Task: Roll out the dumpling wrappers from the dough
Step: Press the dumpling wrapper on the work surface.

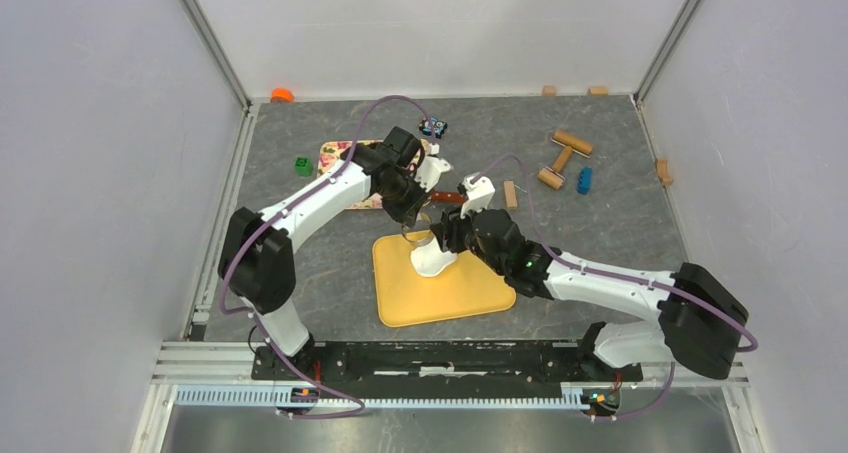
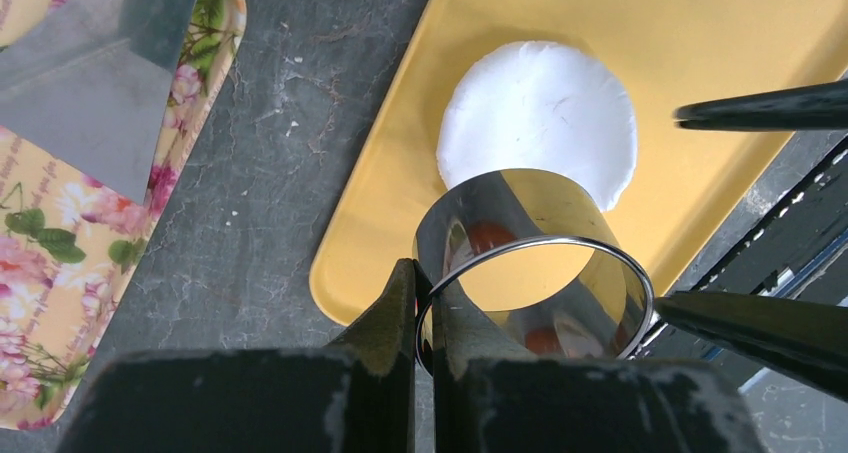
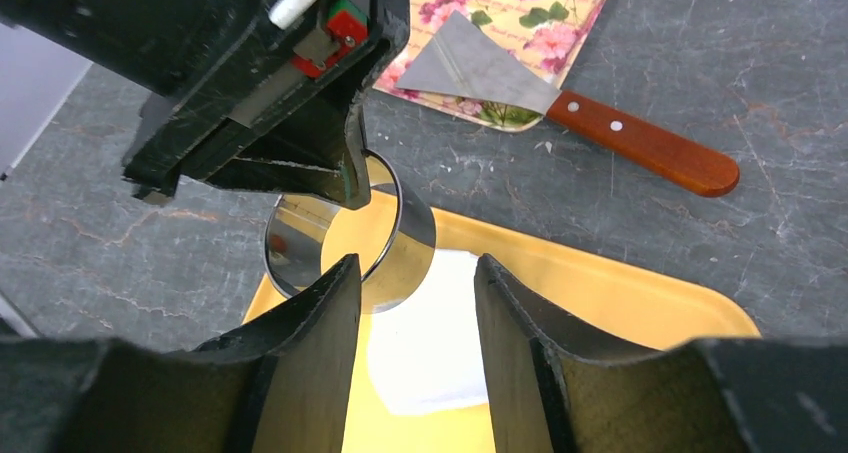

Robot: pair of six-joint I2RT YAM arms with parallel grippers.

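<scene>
The left gripper [image 2: 420, 298] is clamping the wall of a shiny metal ring cutter [image 2: 530, 263], with one finger sitting inside the ring and the other outside. It's holding the ring over the far edge of the yellow board [image 2: 740, 33], close to the board's far-left corner. The dumpling wrapper [image 2: 540, 133] is lying flat on the board right by that edge, a thin white round. The ring is overlapping its rim in the left wrist view, and I can't tell if the metal is actually touching dough.

The right gripper [image 3: 418, 273] is hanging over the board too, fingers spread apart and gripping nothing, with the wrapper showing between them.

Just past the board's far edge a scraper [image 3: 640, 143] is resting, wooden handle on the grey surface [image 1: 620, 223], blade up on a floral tray [image 2: 60, 253].
</scene>
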